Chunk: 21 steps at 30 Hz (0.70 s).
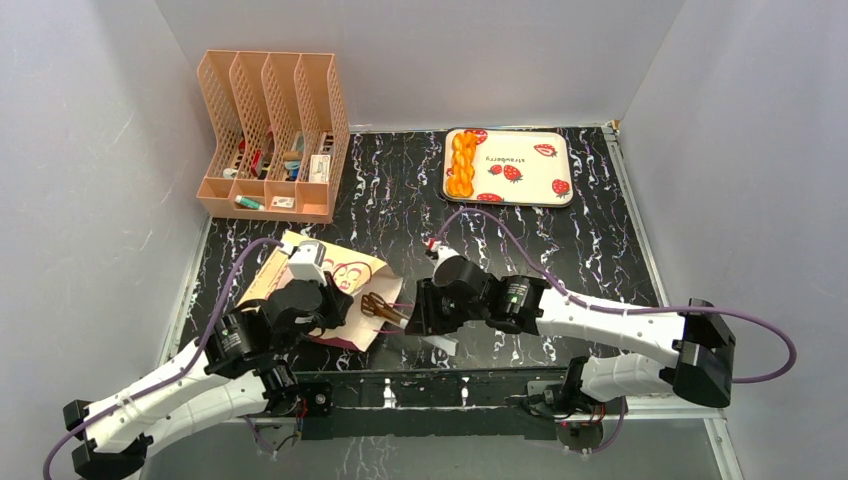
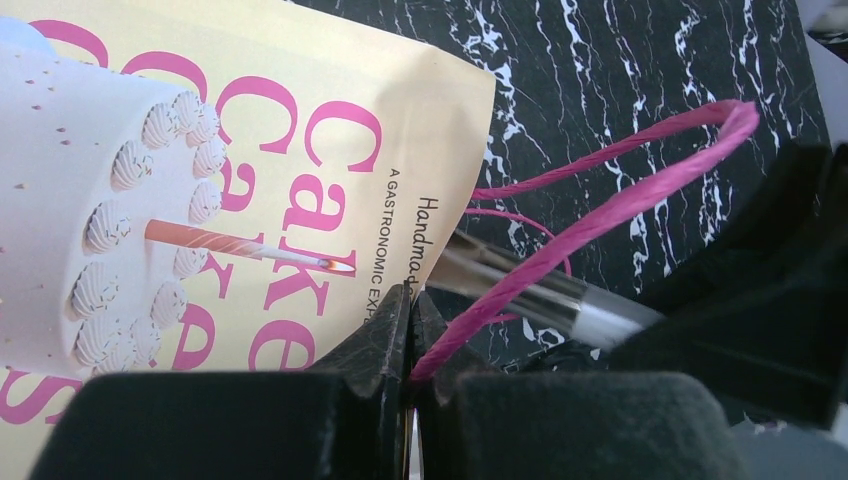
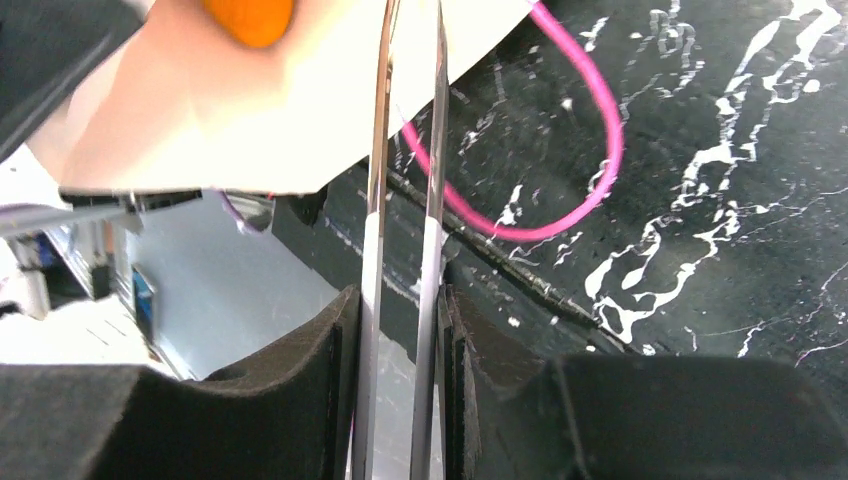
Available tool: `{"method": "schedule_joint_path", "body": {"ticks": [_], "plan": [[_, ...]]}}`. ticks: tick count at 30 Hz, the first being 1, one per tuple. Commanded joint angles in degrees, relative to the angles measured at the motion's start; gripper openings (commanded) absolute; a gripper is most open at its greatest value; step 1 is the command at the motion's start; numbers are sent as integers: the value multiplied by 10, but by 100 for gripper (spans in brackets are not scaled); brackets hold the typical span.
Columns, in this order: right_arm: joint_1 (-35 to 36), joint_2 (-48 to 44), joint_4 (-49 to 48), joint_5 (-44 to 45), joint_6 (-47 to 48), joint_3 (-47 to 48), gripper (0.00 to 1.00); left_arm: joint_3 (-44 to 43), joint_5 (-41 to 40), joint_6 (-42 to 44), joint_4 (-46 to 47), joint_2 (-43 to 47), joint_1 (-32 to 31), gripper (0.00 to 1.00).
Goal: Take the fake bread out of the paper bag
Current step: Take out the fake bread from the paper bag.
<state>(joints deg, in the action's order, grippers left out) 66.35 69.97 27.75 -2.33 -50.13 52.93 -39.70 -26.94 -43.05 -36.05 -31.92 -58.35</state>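
- A glossy orange bread piece shows at the mouth of the paper bag. A braided loaf already lies on the far tray.
- The left gripper pinches the bag's rim.
- The right gripper clamps slim metal tongs. Slide them in low and squeeze gently, since the bread looks slick.

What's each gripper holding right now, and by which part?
The left gripper pinches the paper bag by the rim of its mouth. The right gripper squeezes metal tongs across both blades, behind their tips.
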Motion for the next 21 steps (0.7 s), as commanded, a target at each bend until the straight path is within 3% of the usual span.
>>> {"method": "schedule_joint_path", "body": {"ticks": [1,11,21], "plan": [[-61,-20,-135,-66,-79,-47,25,-22,56,33,1,-2,-2,0],[-111,-19,-263,-174,-182,-120,27,-24,81,45,-12,4,-2,0],[-119,17,-330,-220,-247,-140,35,-29,83,56,3,-17,-2,0]]}}
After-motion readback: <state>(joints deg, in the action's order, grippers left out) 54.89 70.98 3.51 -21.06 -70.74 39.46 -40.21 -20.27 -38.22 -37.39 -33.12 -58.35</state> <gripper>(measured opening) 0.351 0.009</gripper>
